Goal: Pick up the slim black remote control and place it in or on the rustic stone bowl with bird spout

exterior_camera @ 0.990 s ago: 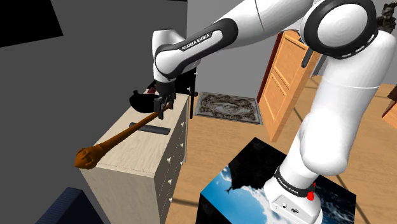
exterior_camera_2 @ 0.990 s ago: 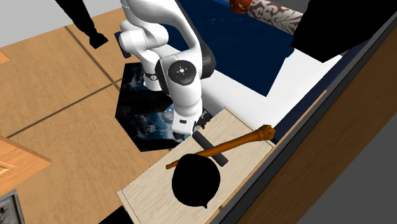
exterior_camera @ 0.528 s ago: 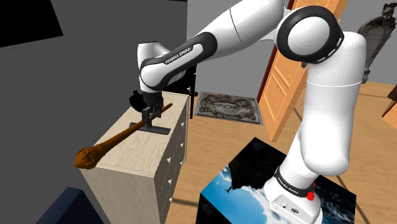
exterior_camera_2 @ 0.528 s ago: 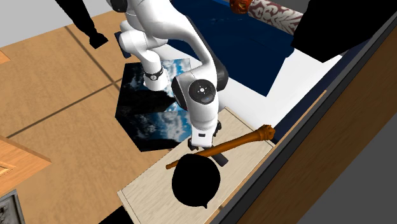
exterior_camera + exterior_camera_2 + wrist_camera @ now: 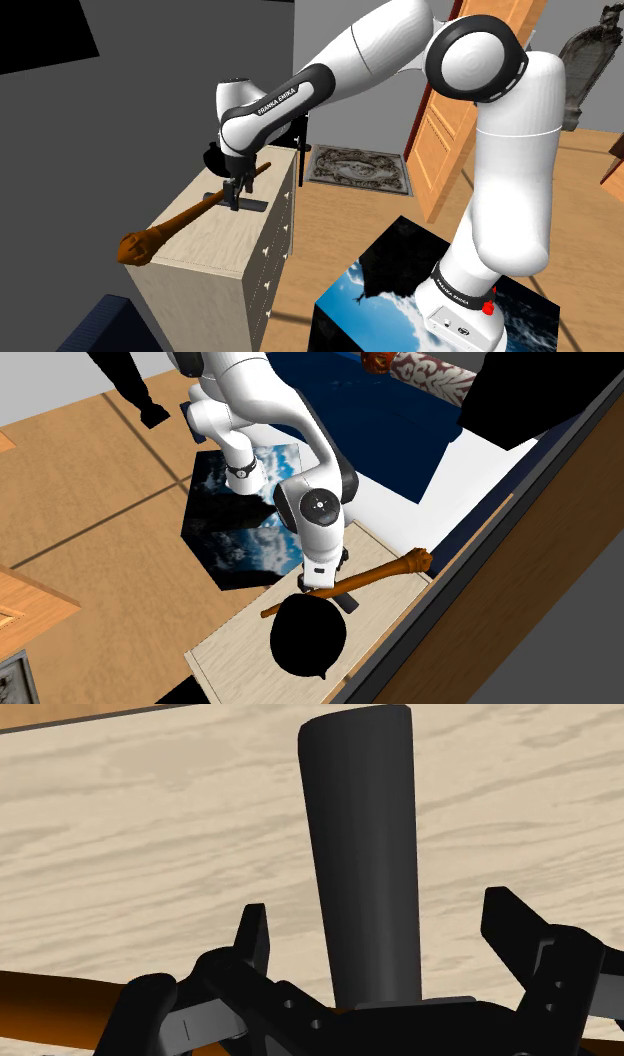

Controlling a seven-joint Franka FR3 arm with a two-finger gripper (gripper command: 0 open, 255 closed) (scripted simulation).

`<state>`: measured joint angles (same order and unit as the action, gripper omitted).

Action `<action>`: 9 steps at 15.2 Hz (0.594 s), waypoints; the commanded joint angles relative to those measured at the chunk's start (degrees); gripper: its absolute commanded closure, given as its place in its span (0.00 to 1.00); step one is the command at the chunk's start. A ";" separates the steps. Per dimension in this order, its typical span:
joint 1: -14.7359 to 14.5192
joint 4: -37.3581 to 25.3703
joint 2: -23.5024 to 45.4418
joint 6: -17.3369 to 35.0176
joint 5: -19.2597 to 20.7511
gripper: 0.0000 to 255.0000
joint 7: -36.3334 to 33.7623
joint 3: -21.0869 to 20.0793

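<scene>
The shoulder view takes in the front of the pale wood-grain chest of drawers (image 5: 262, 262) whose top is the worktop. It also shows the patterned rug (image 5: 358, 166) on the wooden floor beyond it, and the stand (image 5: 392, 290) with its blue-and-white picture. From there the black round bowl with a small spout (image 5: 213, 158) is a dark shape at the far end of the worktop, partly behind the arm.

The second exterior view looks down from the other side. It gives the bowl (image 5: 306, 639) its full round outline, with the spout pointing toward that view's lower edge. In this view the long brown wooden club with a knobbed head (image 5: 372, 575) lies slantwise over the worktop, its thin end just beside the bowl's rim. It crosses the slim black remote control (image 5: 347, 602); whether the two touch cannot be told.

In the shoulder view the club (image 5: 178, 222) runs from its knob at the near end up toward the arm. The remote control (image 5: 252, 204) lies flat on the worktop crosswise to it, with one end toward the drawer-side edge.

The wrist view alone settles the grasp. The end effector (image 5: 378, 904) is low over the remote control (image 5: 362, 854), which runs lengthwise away from the hand between the two black fingers (image 5: 253, 934). The fingers stand wide apart, with bare wood grain showing on each side of the remote, so they straddle it without touching and hold nothing. A strip of the brown club (image 5: 50, 1004) passes behind the finger bases.

In the shoulder view the end effector (image 5: 234, 192) points straight down at the worktop. In the second exterior view the end effector (image 5: 311, 582) sits at the robot-side end of the remote.
</scene>
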<state>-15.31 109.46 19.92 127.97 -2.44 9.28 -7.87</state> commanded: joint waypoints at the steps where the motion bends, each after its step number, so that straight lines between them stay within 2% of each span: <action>1: -0.01 -0.01 0.04 0.05 0.01 0.00 -0.01 0.00; 5: -0.01 0.00 0.04 0.05 0.01 0.00 -0.01 0.00; 6: -0.01 0.00 0.04 0.05 0.01 1.00 -0.01 0.00; 9: -0.01 0.01 0.00 0.03 0.00 1.00 -0.01 -0.01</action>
<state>-15.24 109.41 19.81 128.03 -2.40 9.29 -7.79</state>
